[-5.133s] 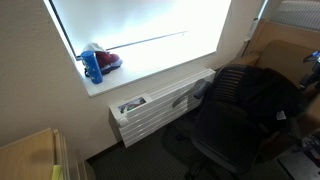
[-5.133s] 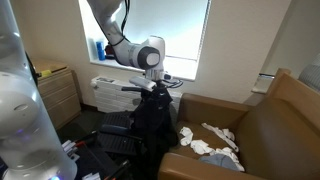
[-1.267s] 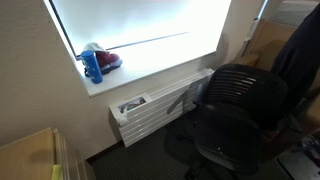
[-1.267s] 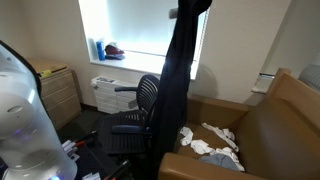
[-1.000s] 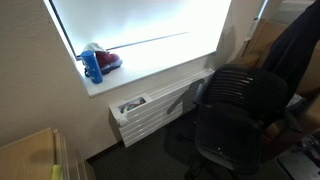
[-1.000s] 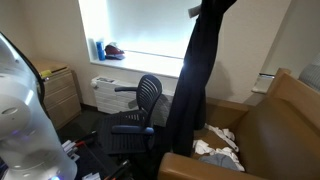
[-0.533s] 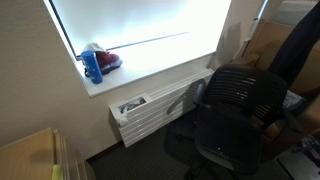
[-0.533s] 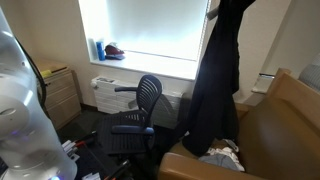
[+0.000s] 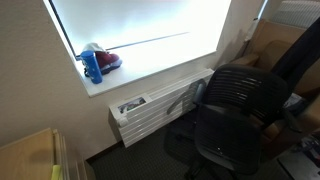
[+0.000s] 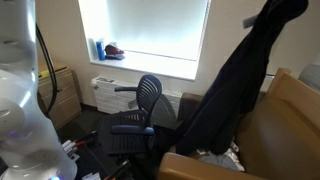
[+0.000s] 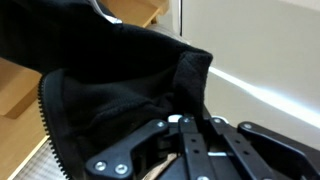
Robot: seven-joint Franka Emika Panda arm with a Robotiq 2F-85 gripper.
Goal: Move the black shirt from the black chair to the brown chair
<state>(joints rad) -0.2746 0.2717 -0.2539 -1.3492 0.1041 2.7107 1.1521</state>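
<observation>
The black shirt [image 10: 232, 92] hangs in a long slanting drape from the top right down over the seat of the brown chair [image 10: 292, 122]. In the wrist view my gripper [image 11: 185, 121] is shut on a bunched fold of the shirt [image 11: 110, 80]. In an exterior view the gripper [image 10: 252, 20] is mostly hidden by the cloth high above the brown chair. The black chair [image 10: 141, 106] stands bare near the window, to the left of the shirt. In an exterior view the black chair [image 9: 236, 108] fills the foreground, with the shirt [image 9: 302, 48] at the right edge in front of the brown chair [image 9: 264, 42].
White crumpled cloths [image 10: 232, 155] lie on the brown chair's seat. A blue bottle [image 9: 92, 66] stands on the windowsill above a white radiator [image 9: 160, 105]. A pale wooden cabinet [image 10: 60, 92] stands left of the black chair, and a white rounded body [image 10: 14, 110] fills the left edge.
The shirt has been carried further right, away from the black chair. It no longer hangs straight down but slants over the brown chair, covering more of the white cloths.
</observation>
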